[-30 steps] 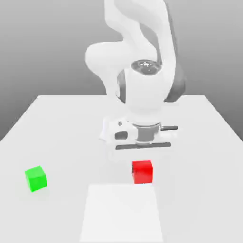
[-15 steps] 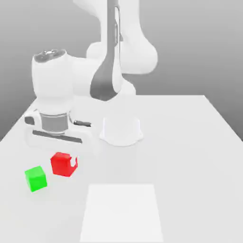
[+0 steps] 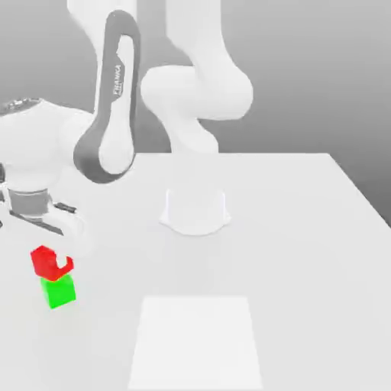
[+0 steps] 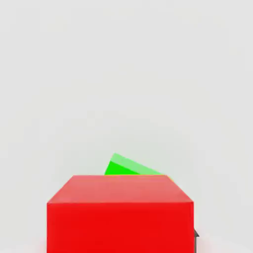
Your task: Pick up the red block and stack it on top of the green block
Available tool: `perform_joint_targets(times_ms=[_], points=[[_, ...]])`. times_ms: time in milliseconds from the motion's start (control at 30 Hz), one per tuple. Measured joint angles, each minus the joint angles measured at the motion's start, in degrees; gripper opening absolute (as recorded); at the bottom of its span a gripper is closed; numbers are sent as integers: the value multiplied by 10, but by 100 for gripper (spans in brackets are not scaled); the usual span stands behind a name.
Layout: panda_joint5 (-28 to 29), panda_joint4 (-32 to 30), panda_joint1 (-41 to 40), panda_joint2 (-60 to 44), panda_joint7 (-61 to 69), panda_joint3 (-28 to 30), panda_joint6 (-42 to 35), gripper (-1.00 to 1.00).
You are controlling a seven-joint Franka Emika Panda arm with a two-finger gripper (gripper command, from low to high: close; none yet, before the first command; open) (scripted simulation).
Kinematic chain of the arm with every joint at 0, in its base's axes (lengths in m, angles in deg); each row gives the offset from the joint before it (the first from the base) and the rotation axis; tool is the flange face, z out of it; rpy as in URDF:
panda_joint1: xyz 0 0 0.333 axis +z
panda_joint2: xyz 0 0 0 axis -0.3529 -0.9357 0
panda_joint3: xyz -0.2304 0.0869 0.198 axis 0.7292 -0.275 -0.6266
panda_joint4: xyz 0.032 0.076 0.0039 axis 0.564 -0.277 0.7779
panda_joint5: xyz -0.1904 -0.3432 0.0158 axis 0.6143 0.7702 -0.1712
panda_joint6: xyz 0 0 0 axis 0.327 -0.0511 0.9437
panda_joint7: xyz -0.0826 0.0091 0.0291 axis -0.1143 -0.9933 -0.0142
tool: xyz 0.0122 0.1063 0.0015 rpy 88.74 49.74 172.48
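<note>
gripper [image 3: 52, 258] of the white panda arm [image 3: 114, 107] hangs at the far left of the exterior view, its hand pointing down over a two-colour stack near the table's [image 3: 305, 252] left edge; a white fingertip overlaps the right face of the red block [image 3: 46, 261], but whether the fingers clamp that cube or stand slightly off it cannot be told. red block sits directly on top of the green block [image 3: 59, 292], the pair touching, with the red cube set a little toward the exterior view's left and turned relative to the green one below. from the hand view, red block [image 4: 119, 217] looms close, its top face and one side visible, and a sliver of green block [image 4: 126, 166] peeks out past its far edge, skewed at an angle. arm's round base [image 3: 195, 211] stands mid-table, well apart from the stack. a pale square patch [image 3: 195, 344] lies on the table toward the near edge.
</note>
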Motion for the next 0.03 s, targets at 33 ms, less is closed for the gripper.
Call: perform_joint_targets(times_ms=[33], points=[[0,0,0,0,0,0,0,100]])
